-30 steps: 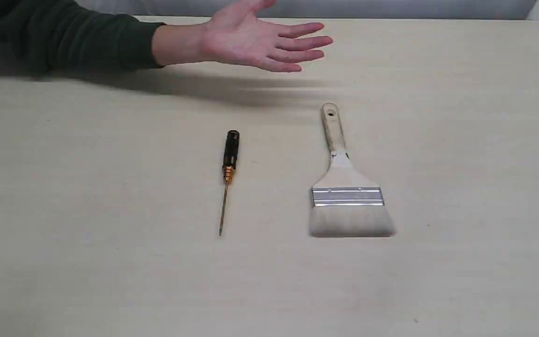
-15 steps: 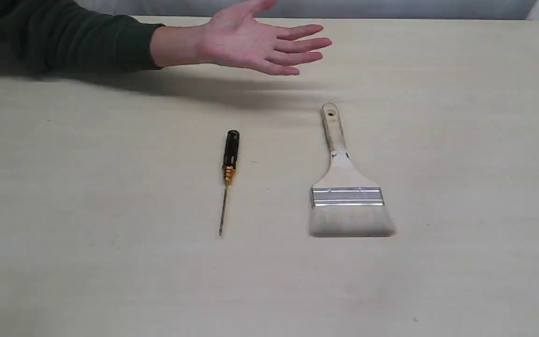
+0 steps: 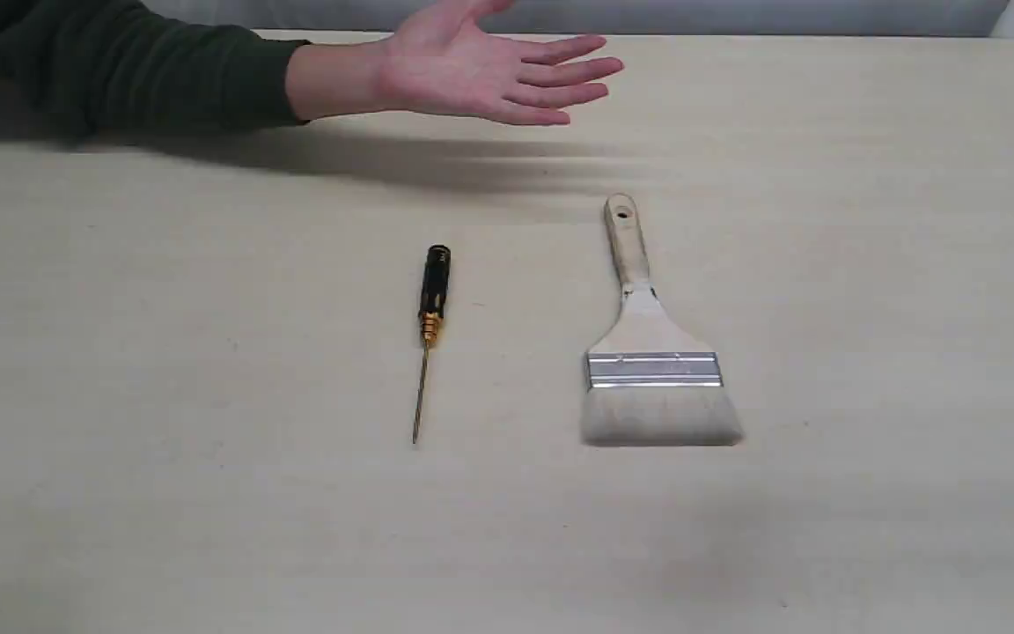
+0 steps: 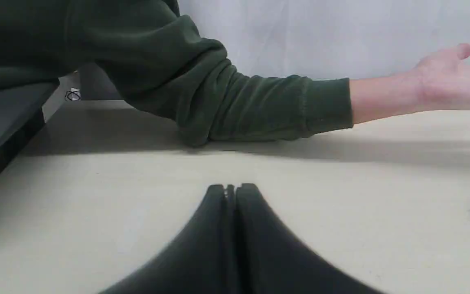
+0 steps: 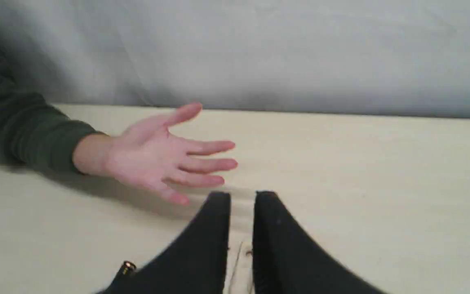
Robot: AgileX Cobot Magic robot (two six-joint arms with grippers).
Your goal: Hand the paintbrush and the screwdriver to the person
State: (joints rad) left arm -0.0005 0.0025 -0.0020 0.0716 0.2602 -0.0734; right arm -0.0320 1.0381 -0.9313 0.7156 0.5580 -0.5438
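While the person's hand (image 3: 472,75) hovers palm-up, left gripper (image 4: 231,188) jaws press together, right gripper (image 5: 242,197) jaws slightly spread.

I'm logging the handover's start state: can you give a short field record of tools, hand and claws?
paintbrush: flat on table, handle toward the hand, ungrasped
screwdriver: flat on table, beside the brush, apart, handle toward the hand
person's hand: open, palm up, empty, held above table
left claw: shut, empty
right claw: slightly open, empty
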